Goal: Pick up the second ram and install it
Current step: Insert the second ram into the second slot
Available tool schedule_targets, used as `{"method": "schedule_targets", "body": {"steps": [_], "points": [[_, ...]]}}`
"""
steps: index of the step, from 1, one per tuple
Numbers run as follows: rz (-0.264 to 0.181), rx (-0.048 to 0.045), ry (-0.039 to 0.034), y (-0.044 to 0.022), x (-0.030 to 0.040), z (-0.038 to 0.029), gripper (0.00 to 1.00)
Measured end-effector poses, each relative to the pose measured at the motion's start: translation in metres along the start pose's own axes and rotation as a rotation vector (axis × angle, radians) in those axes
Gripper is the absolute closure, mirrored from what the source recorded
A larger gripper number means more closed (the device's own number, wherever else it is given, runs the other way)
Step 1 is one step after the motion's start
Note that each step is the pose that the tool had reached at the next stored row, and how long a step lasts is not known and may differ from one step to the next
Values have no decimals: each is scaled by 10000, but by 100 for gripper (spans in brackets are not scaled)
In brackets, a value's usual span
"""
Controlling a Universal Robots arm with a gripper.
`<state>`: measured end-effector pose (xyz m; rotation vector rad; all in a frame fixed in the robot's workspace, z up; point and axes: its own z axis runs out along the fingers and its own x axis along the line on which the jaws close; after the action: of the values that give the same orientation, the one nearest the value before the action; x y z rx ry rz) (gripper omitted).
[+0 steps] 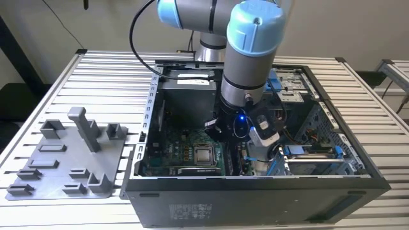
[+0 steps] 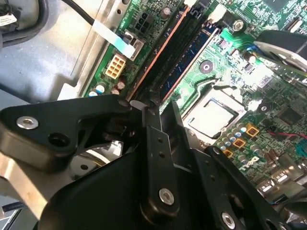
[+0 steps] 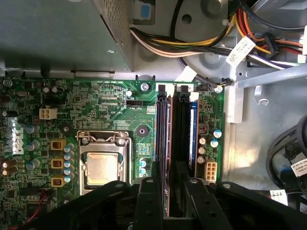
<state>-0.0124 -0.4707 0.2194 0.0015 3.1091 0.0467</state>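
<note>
Slatted metal tabletop (image 1: 96, 72) carries an open computer case (image 1: 255, 191) lying on its side, with a grey plastic holder tray (image 1: 64, 158) toward the exterior view's left edge of the tabletop. In the exterior view the arm reaches straight down into the case, and its gripper (image 1: 227, 132) sits low over the motherboard (image 1: 185, 153), near the case's middle and just beside the processor socket (image 1: 204, 155). In the second wrist view the black gripper (image 2: 146, 108) stands slightly open at the end of a thin upright board edge, the second ram (image 2: 160, 50), whose coppery edge runs away from the fingers (image 2: 96, 110) along the memory slots (image 2: 189, 57) beside the processor socket (image 2: 211, 112). In the first wrist view the gripper (image 3: 165, 184) shows the same slight opening: the second ram (image 3: 165, 134) stands on edge in line with one of the memory slots (image 3: 181, 129), between the processor socket (image 3: 101, 165) and the small white power connector (image 3: 210, 171), near the board's edge by the bundled cables (image 3: 201, 45). I judge the pick-up done and the installing step in hand, the stick aligned with or entering its slot; whether it is fully seated cannot be told. Seating it would call for even, straight pressure into the slot with no tilt.
</note>
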Motion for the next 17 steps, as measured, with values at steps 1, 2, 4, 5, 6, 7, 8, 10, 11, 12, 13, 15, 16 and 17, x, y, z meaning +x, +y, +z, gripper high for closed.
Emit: {"method": "schedule_targets", "body": {"steps": [1, 2, 4, 5, 6, 7, 8, 10, 11, 12, 13, 15, 16, 17], "points": [[1, 3, 1, 1, -1, -46, 73], [1, 1, 1, 3, -3, -91, 73], [-2, -1, 0, 10, -7, -175, 73], [-2, 1, 1, 13, -9, -223, 73], [-2, 0, 1, 16, -10, -268, 73], [-2, 0, 0, 17, -11, -313, 73], [-1, 0, 1, 18, -12, -351, 73], [-1, 0, -1, 18, -12, -355, 73], [-1, -2, -2, 18, -12, -354, 73], [-1, -2, -2, 19, -12, -354, 75], [0, -2, -2, 18, -12, -354, 75], [-1, -1, -1, 18, -12, -355, 88], [-1, -1, -2, 18, -12, -355, 89], [-1, 0, -1, 18, -12, -356, 89]]}}
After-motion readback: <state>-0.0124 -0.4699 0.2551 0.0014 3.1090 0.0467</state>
